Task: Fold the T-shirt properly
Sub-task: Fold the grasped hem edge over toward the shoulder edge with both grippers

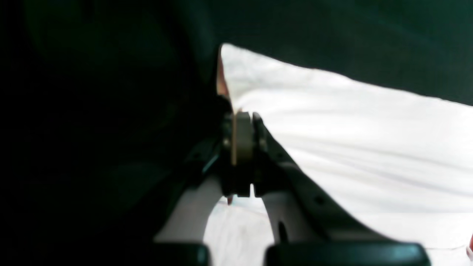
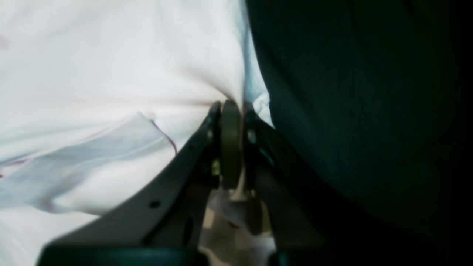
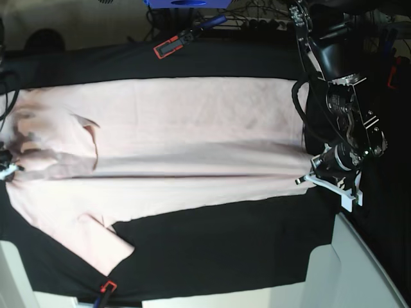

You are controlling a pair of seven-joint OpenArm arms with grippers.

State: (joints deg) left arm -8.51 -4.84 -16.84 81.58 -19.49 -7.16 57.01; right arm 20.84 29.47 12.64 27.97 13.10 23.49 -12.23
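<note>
T-shirt stretched flat across black-covered bench, one side folded inward. Left claw pinches its hem edge; right claw clamped on opposite edge.

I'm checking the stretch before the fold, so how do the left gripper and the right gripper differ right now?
The left gripper pinches the T-shirt at its straight end, on the base view's right; the right gripper pinches the sleeved end at that view's far left. The left arm shows fully in the base view; the right barely enters it. Beside the right gripper lies a folded flap; cloth by the left lies smoother. Both are shut on the T-shirt over the black table cloth.
</note>
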